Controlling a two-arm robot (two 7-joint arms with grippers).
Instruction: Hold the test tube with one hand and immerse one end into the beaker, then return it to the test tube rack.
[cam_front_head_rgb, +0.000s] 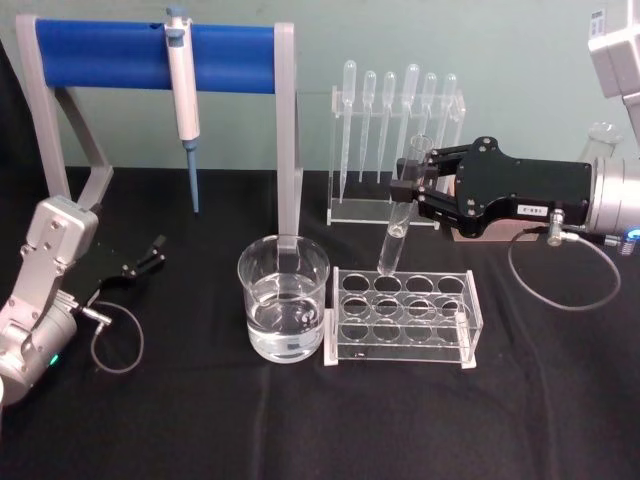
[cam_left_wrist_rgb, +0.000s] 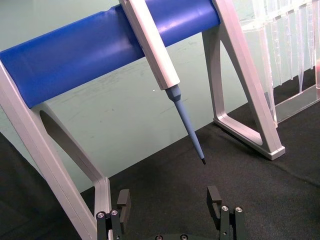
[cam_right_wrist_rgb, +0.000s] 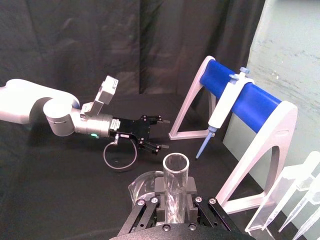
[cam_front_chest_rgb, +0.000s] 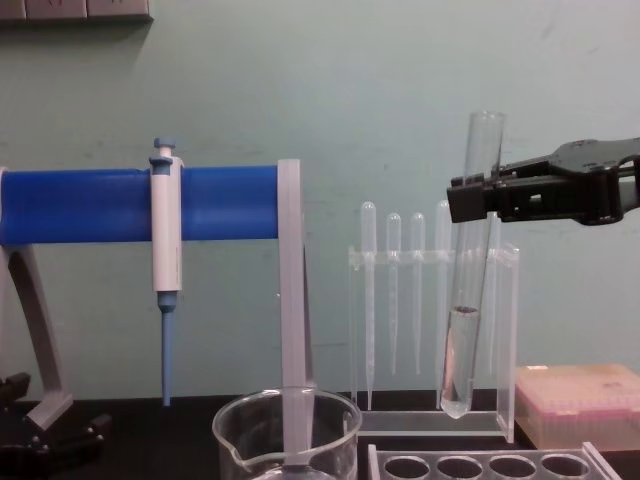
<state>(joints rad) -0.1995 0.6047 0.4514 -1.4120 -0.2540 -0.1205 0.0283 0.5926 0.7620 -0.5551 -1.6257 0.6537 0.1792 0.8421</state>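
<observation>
A: Containers first?
B: Beaker (cam_front_head_rgb: 284, 310), clear glass with a pour spout, clear liquid to roughly half. Just right of the beaker stands a clear test tube rack (cam_front_head_rgb: 405, 318) with two rows of round holes; those that show are empty.

A: And the tube?
B: Test tube (cam_front_chest_rgb: 470, 260) is in the air to the right of the beaker, its round end down over the rack's back row and clear of it. It is tilted, with the open rim leaning away from the beaker. Clear liquid sits in its lower part.

A: Who has it?
B: Right gripper (cam_front_head_rgb: 410, 185), reaching in from the beaker's right, fingers clamped on the tube's upper part. Left gripper (cam_front_head_rgb: 155, 253) sits low, well left of the beaker, fingers apart, holding nothing.

A: Surroundings?
B: Desk (cam_front_head_rgb: 300, 430) under black cloth, pale green wall behind. Behind the beaker is a grey stand with a blue bar (cam_front_head_rgb: 100, 55), and a pipettor (cam_front_head_rgb: 182, 90) hangs from it. Back and right of the beaker is a clear stand of pipettes (cam_front_head_rgb: 395, 140), with a pink box (cam_front_chest_rgb: 580, 400) farther right.
</observation>
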